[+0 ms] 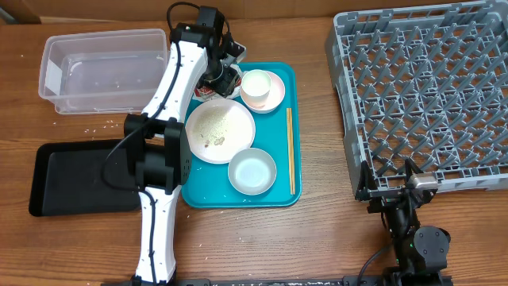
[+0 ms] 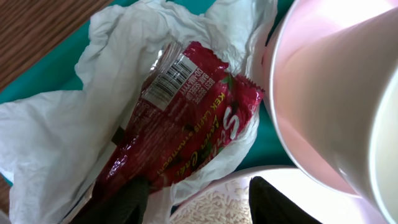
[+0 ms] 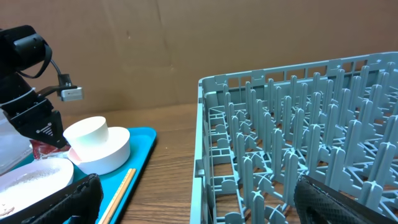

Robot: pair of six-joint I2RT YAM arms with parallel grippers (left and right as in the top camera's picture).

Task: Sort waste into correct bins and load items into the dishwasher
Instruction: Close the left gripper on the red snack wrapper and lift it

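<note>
The red sachet wrapper (image 2: 186, 118) carries a barcode and the word "KEK"

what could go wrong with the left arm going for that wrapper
The left fingers sit over both the red wrapper and the napkin under it, so a pinch may lift both together.
One finger hangs over the plate with rice on it and could nudge it, scattering grains.
The saucer is close beside, so swinging out might bump it.
</note>
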